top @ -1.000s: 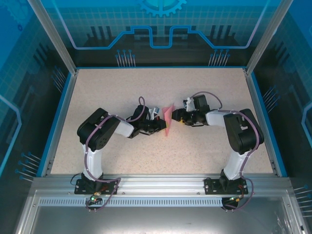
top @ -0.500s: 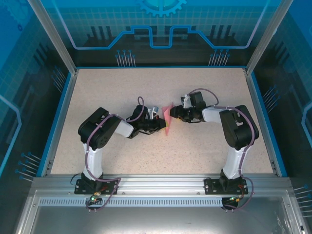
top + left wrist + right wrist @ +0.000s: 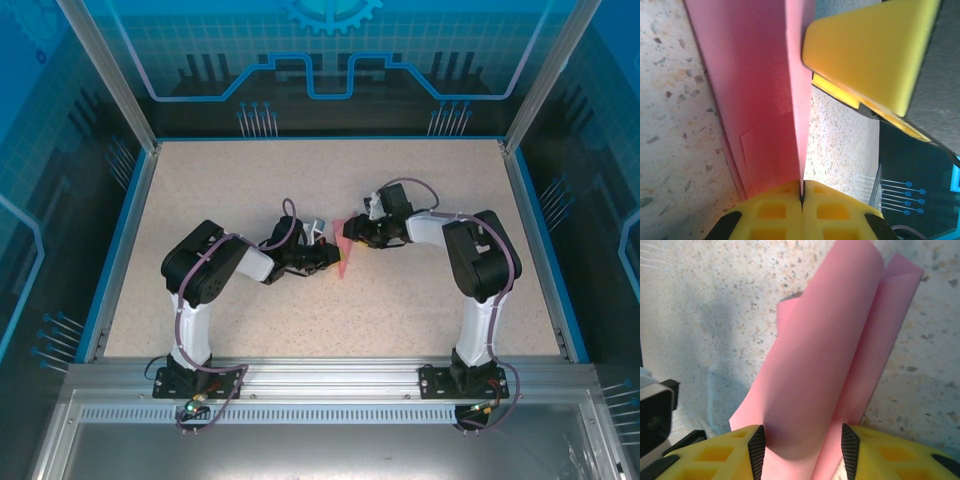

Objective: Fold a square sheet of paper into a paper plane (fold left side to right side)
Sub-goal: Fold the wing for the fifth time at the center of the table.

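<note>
The square sheet of paper [image 3: 343, 256] is a narrow folded pink strip at the table's middle. In the left wrist view the paper [image 3: 755, 100] stands on edge, and my left gripper [image 3: 802, 194] is shut on its lower edge, yellow fingers pressed together. My left gripper [image 3: 330, 258] sits just left of the strip. My right gripper [image 3: 350, 233] reaches in from the right at the strip's far end. In the right wrist view a curled pink fold [image 3: 825, 365] bulges between the fingers of my right gripper [image 3: 800, 452], whose jaws stand apart around it.
The speckled beige tabletop [image 3: 250, 180] has a blue raised rim [image 3: 120, 250] and metal frame posts at its sides. A yellow finger of the right gripper [image 3: 870, 50] hangs close over the paper. The right gripper's grey body [image 3: 655, 410] is near the left one.
The right gripper has moved left and further over the paper, its jaws narrowing around the curled fold. The left gripper has kept its hold in place.
</note>
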You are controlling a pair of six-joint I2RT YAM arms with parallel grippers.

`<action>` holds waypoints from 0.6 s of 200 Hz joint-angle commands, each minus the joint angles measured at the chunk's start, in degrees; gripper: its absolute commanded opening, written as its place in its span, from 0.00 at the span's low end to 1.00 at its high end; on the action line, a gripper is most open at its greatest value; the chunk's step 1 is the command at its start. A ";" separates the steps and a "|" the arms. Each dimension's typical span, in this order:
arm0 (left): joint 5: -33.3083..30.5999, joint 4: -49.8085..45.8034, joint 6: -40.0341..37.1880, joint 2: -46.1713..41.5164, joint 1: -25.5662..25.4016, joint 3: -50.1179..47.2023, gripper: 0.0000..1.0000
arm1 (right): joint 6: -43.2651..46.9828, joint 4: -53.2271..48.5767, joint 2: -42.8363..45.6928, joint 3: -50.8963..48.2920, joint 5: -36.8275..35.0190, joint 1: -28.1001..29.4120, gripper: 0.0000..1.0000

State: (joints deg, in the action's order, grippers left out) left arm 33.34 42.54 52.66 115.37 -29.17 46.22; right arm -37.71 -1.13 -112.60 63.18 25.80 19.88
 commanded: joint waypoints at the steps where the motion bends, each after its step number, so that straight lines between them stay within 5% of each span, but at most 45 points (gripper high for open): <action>1: 1.20 0.96 0.82 1.08 0.76 -0.24 0.05 | 1.31 -4.70 -1.41 1.20 -1.86 0.77 0.47; 120: 1.37 0.56 0.78 -3.04 2.12 -1.36 0.35 | 2.21 -7.05 -3.91 1.77 -2.48 0.77 0.47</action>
State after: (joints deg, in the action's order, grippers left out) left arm 33.93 42.74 54.02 115.28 -28.80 46.22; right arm -36.82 -4.49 -113.51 65.28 25.45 19.90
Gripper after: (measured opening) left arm 0.310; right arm 0.469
